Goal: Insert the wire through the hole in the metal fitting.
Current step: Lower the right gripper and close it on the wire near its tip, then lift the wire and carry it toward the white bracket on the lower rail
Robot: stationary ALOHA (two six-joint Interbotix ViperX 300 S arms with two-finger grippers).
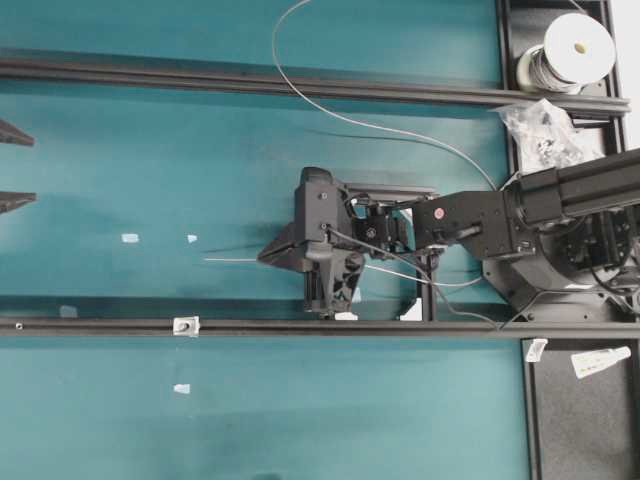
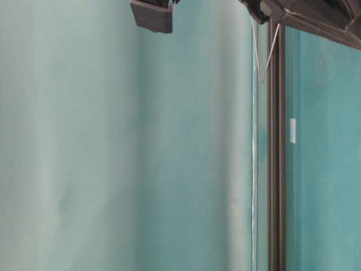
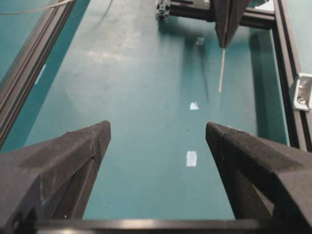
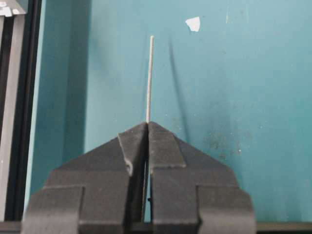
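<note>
A: Right claw [image 4: 147, 124]?
B: Pinching the wire [image 4: 149, 78], tip free over the tabletop [image 1: 150, 150].
A: Left claw [image 3: 158, 134]?
B: Spread wide. The metal fitting [image 1: 186, 325] sits on the near rail [image 1: 350, 328], left of the wire.

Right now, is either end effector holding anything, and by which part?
The right end effector pinches the wire near its free end, a short tip protruding. The left end effector is open, empty.

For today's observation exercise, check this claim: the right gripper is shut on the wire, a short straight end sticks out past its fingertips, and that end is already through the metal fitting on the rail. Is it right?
Not quite. The right gripper is shut on the wire and a short straight end sticks out, but that end is free over the teal table, not through the metal fitting. The overhead exterior view shows the fitting apart on the lower rail.
</note>
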